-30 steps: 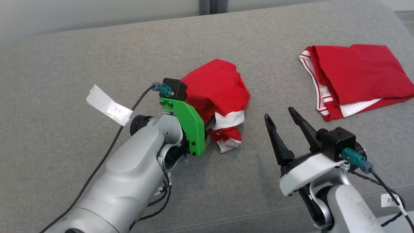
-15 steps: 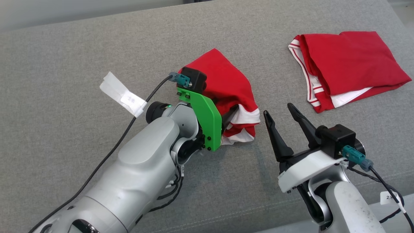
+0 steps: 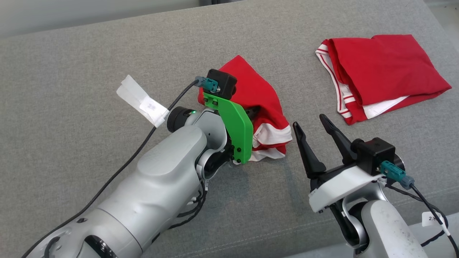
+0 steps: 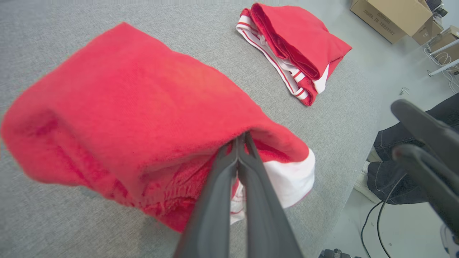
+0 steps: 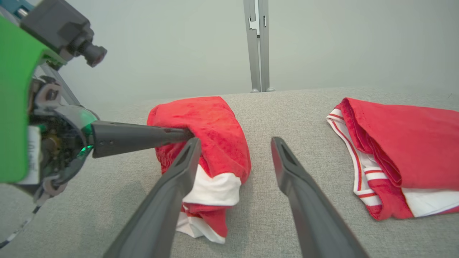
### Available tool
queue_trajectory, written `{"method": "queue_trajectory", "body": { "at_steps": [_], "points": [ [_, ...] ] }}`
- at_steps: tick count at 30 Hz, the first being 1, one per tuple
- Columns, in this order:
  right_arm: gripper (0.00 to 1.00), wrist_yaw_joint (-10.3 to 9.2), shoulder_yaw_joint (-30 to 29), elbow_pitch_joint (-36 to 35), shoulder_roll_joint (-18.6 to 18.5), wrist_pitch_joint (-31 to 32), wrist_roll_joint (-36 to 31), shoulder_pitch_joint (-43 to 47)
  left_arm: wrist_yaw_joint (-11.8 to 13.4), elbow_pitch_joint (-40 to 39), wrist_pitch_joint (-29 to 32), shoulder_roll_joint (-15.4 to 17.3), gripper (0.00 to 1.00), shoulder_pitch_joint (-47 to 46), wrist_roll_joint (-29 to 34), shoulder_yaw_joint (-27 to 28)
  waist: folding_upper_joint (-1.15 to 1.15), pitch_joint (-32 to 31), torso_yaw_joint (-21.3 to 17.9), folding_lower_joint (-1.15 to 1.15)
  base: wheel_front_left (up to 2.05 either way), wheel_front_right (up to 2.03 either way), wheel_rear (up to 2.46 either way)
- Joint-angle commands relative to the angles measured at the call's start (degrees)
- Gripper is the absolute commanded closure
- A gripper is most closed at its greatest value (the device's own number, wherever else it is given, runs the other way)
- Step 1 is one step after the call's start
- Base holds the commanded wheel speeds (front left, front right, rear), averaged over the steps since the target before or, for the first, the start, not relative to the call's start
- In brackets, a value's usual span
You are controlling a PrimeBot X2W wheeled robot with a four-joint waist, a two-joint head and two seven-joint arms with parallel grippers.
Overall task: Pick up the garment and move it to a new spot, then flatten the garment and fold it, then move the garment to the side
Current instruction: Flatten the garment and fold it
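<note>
A crumpled red garment (image 3: 261,89) with white trim lies mid-surface on the grey cushion (image 3: 107,53). My left gripper (image 3: 254,111), behind its green plate, is shut on a fold of that garment. In the left wrist view the left gripper (image 4: 241,138) has its two fingers pressed together, with their tips buried in the red cloth (image 4: 125,100). The right wrist view shows the left gripper (image 5: 186,134) pinching the garment (image 5: 215,118) from the side. My right gripper (image 3: 309,122) stands open just right of the garment, holding nothing, its fingers (image 5: 172,179) close beside the cloth.
A second red garment (image 3: 380,71), folded, lies at the far right of the cushion. A white paper tag (image 3: 141,102) hangs on the left arm's cable. Beyond the cushion's edge are cardboard boxes (image 4: 391,14) and a person's legs in dark trousers (image 4: 391,179).
The left gripper's fingers have shut on the garment's fold, and arm and cloth have shifted a little to the right. The head camera has moved too. The right gripper stays open.
</note>
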Motion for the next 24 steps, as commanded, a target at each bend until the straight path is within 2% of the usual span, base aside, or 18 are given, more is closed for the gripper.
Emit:
{"method": "queue_trajectory", "body": {
  "at_steps": [1,7,8,9,16,24],
  "points": [
    [0.00,-0.06,-0.1,0.1,-0.1,-0.3,0.1,-0.5,0.2,0.4,-0.3,0.2,1.00,-0.8,0.0,-0.2,0.00,-0.1,0.1,0.00,0.00,0.00,0.00],
    [0.00,-0.06,-0.3,0.2,-0.1,0.1,-0.2,0.0,0.5,2.6,0.2,0.2,1.00,-2.1,-0.4,-2.4,0.00,-0.7,1.2,0.00,0.00,0.00,0.00],
    [0.00,-0.06,-0.2,0.1,-0.1,0.1,-0.2,0.0,0.5,2.8,0.1,0.2,0.60,-2.2,-0.2,-2.7,0.00,-0.7,1.4,0.00,0.00,0.00,0.00],
    [0.00,-0.06,-0.1,0.0,-0.1,0.1,-0.3,0.1,0.4,3.1,0.3,0.2,0.00,-2.1,-0.4,-3.1,0.00,-0.8,1.5,0.00,0.00,0.00,0.00],
    [0.00,-0.06,0.0,-0.7,-0.1,0.5,-0.5,-0.1,-1.0,4.2,0.6,0.2,0.00,-0.7,-0.9,-6.4,0.00,-0.3,2.2,0.00,0.00,0.00,0.00],
    [0.00,-0.06,0.3,-1.4,-0.1,0.7,-0.7,-1.2,1.3,6.5,-3.1,0.2,0.00,-2.0,0.3,-7.6,0.00,2.2,0.8,0.00,0.00,0.00,0.00]
  ]
}}
